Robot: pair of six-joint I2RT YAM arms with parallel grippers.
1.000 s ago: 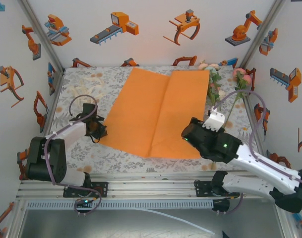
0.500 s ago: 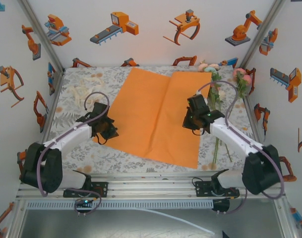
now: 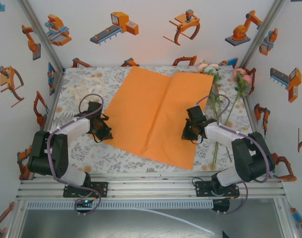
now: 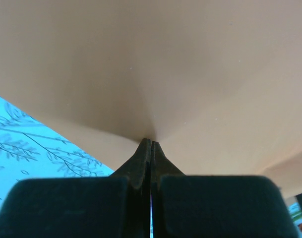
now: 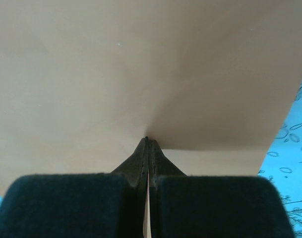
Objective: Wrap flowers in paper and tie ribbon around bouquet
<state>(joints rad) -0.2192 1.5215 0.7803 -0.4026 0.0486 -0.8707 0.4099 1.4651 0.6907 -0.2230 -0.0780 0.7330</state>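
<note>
Right hand (image 5: 147, 141) has just clamped onto the large matte orange paper sheet (image 3: 155, 111); left hand (image 4: 150, 144) pinches its opposite edge, so repositioning looks possible.

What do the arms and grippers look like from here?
The left arm and right arm both have white links and black joints. A purple cable loops above each wrist. The left gripper and right gripper are black, with thin fingers that taper to a point.
</note>
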